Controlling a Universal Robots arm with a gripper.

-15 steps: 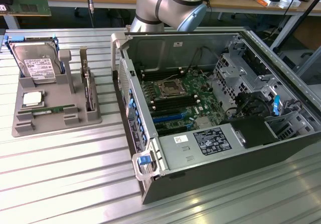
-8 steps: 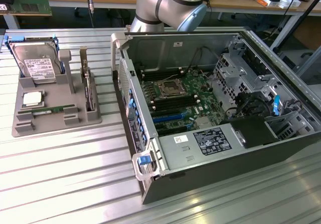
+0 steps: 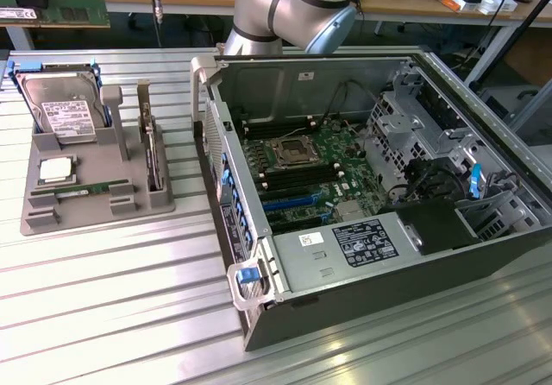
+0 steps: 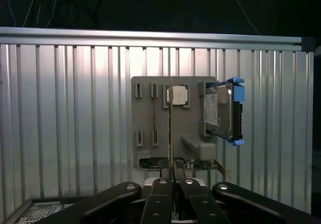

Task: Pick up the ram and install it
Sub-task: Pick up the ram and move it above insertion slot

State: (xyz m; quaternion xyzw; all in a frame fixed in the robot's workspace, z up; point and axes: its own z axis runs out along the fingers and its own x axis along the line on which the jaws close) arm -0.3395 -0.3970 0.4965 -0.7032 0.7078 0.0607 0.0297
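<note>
Ram (image 3: 82, 191) sits in a slot of gray tray (image 3: 95, 217) (w/ 1 hard drive (image 3: 60, 109), 1 CPU chip (image 3: 54, 169), 1 bracketed card (image 3: 152, 156)), beside open PC case (image 3: 388, 292). Gripper (image 4: 172, 171) well apart from tray, jaws together.

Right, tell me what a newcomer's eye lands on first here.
The open computer case takes up the exterior view's right, its motherboard laid bare, on a ribbed metal table. On the exterior view's left sits a grey holder tray with a hard drive in a blue frame and a ram stick standing on edge. In the wrist view the shut fingers hang well above that tray.
</note>
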